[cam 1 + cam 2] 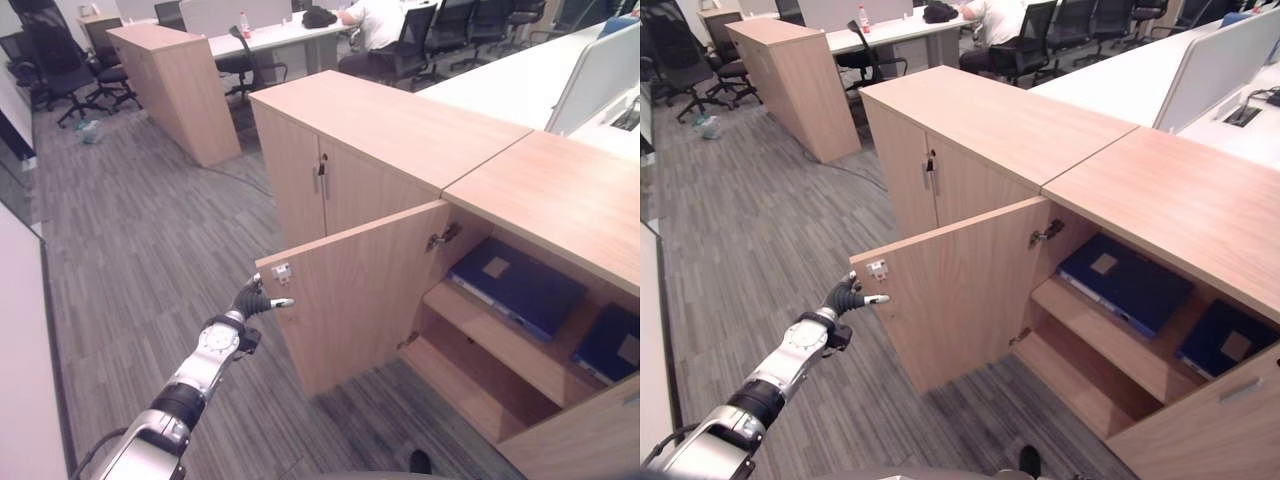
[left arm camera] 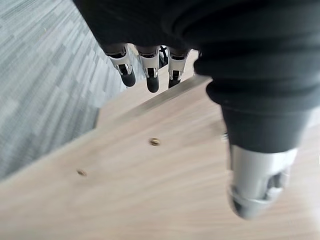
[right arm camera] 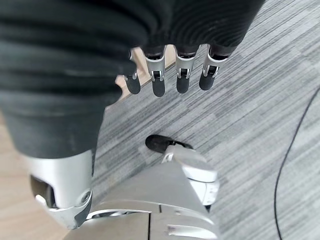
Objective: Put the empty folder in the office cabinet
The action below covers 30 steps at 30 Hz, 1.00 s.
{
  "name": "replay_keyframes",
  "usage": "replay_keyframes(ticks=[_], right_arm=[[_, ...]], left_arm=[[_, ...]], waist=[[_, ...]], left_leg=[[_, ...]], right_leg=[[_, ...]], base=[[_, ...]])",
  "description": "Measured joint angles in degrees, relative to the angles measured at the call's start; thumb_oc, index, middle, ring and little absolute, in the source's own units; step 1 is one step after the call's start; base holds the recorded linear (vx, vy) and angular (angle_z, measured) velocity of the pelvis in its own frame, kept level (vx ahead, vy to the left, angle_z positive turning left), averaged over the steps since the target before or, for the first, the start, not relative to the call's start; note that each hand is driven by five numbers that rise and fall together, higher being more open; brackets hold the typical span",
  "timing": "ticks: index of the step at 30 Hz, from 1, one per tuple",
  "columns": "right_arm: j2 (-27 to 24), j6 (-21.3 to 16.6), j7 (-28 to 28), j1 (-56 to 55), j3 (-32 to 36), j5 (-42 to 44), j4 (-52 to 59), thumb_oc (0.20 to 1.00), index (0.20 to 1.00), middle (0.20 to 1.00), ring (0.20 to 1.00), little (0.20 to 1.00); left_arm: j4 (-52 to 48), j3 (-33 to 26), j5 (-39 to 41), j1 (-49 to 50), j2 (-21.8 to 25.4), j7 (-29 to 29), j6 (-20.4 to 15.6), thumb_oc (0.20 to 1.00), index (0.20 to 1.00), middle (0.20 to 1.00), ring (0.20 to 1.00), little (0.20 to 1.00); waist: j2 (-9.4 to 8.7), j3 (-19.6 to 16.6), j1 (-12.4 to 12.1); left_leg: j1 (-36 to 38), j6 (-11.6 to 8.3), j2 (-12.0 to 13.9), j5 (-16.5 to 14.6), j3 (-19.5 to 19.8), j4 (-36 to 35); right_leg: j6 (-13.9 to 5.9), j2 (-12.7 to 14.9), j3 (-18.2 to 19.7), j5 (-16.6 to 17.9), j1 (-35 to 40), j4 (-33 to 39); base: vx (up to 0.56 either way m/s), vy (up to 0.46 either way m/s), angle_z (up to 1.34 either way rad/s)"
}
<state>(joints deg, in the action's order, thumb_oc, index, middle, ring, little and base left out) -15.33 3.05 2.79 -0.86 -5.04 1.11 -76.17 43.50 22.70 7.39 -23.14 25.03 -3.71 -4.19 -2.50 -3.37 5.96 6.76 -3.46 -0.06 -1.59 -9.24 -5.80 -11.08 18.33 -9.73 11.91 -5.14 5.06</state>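
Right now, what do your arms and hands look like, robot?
My left arm is silver-grey metal with dark bands at the joints and a round silver wrist. My left hand wears a dark ribbed cover, with silver fingers ending in dark rounded tips. My right hand looks the same: dark ribbed cover, silver fingers with dark tips, and a silver thumb.

Black office chairs [image 1: 62, 62], seated person [image 1: 372, 28] — second wooden cabinet [image 1: 172, 88] beyond.
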Motion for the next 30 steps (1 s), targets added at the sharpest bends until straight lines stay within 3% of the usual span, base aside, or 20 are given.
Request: replay_keyframes(ticks=[9, 13, 16, 19, 22, 25, 28, 30], right_arm=[[0.1, -0.1, 0.0, -0.9, -1.4, 0.0, 1.0, 1.0, 1.0, 1.0, 1.0, 1.0], [0.2, -0.1, 0.1, -1.6, -1.4, 0.0, 1.3, 1.0, 1.0, 1.0, 1.0, 1.0], [0.3, 0.0, 0.1, -2.4, -1.5, 0.0, 1.2, 1.0, 1.0, 1.0, 1.0, 1.0], [0.9, 0.0, 0.7, -2.4, -1.4, 0.1, 1.2, 1.0, 1.0, 1.0, 1.0, 1.0], [1.2, 0.0, 1.4, -2.1, -0.6, 2.4, 1.3, 1.0, 1.0, 1.0, 1.0, 1.0], [1.7, 0.0, 1.9, -1.2, 0.7, 2.8, -0.2, 1.0, 1.0, 1.0, 1.0, 1.0], [2.4, -0.1, 1.7, 0.0, 1.2, 2.8, -2.6, 1.0, 1.0, 1.0, 1.0, 1.0], [2.4, 0.1, 1.7, 0.7, 2.0, 2.8, -3.2, 1.0, 1.0, 1.0, 1.0, 1.0]], left_arm=[[22.8, 0.2, -2.4, -10.8, 0.3, -2.1, 2.0, 1.0, 1.0, 1.0, 1.0, 1.0], [23.3, 0.8, -2.3, -12.6, 0.6, -4.1, 4.0, 1.0, 1.0, 1.0, 1.0, 1.0], [22.2, 2.2, -2.3, -12.6, -0.1, -4.8, 4.1, 1.0, 1.0, 1.0, 1.0, 1.0], [17.5, 3.1, -2.1, -11.0, -1.9, -6.0, 4.6, 1.0, 1.0, 1.0, 1.0, 1.0], [-0.2, 4.3, -0.5, -2.2, -1.3, -6.9, 6.5, 1.0, 1.0, 1.0, 1.0, 1.0], [-13.0, 7.1, 1.6, 7.4, -0.3, -3.4, 2.7, 1.0, 1.0, 1.0, 1.0, 1.0], [-15.8, 11.2, 4.2, 9.7, -1.3, 0.9, -0.2, 1.0, 1.0, 1.0, 1.0, 1.0], [-18.1, 13.6, 6.5, 10.0, -1.1, 4.3, -0.6, 1.0, 1.0, 1.0, 1.0, 1.0]], waist=[[-0.64, -1.0, 3.0], [-1.51, -1.8, 4.1], [-2.12, -2.1, 3.4], [-2.54, -2.0, 1.8], [-2.66, -1.7, -0.5], [-2.79, -0.8, -0.9], [-3.77, 0.0, -2.2], [-4.63, 0.3, -2.2]], left_leg=[[1.8, -0.26, 0.4, -0.9, -3.4, 0.0], [1.9, -0.32, 0.4, -1.1, -4.7, 0.1], [1.7, -0.32, 0.4, -1.1, -4.6, 0.1], [1.7, -0.3, 0.3, -1.1, -4.4, 0.0], [1.4, -0.23, -0.2, -1.1, -3.8, 0.3], [1.6, 0.1, -0.7, -1.3, -2.8, 0.5], [2.3, 1.15, -2.1, -2.2, -2.9, 0.0], [1.9, 2.3, -4.2, -2.1, -3.1, 0.3]], right_leg=[[0.52, -1.4, 3.0, 0.8, -0.6, 0.0], [0.6, -1.7, 4.3, 0.8, -1.5, 0.0], [0.62, -1.7, 4.3, 1.0, -1.6, 0.0], [0.46, -1.6, 4.2, 1.3, -1.5, 0.0], [0.41, -1.0, 3.7, 1.5, -1.4, -0.1], [0.42, -0.3, 2.4, 1.5, -0.9, -1.3], [0.41, 1.1, 0.7, 1.5, -1.1, -2.8], [-0.61, 3.1, 0.9, -0.4, -1.7, -2.2]], base=[[0.02, -0.015, -0.2], [0.0, -0.004, -0.17], [-0.01, 0.0, 0.01], [-0.04, 0.02, 0.06], [-0.06, 0.052, 0.1], [-0.05, 0.062, 0.14], [-0.08, 0.086, 0.0], [-0.09, 0.097, -0.03]])
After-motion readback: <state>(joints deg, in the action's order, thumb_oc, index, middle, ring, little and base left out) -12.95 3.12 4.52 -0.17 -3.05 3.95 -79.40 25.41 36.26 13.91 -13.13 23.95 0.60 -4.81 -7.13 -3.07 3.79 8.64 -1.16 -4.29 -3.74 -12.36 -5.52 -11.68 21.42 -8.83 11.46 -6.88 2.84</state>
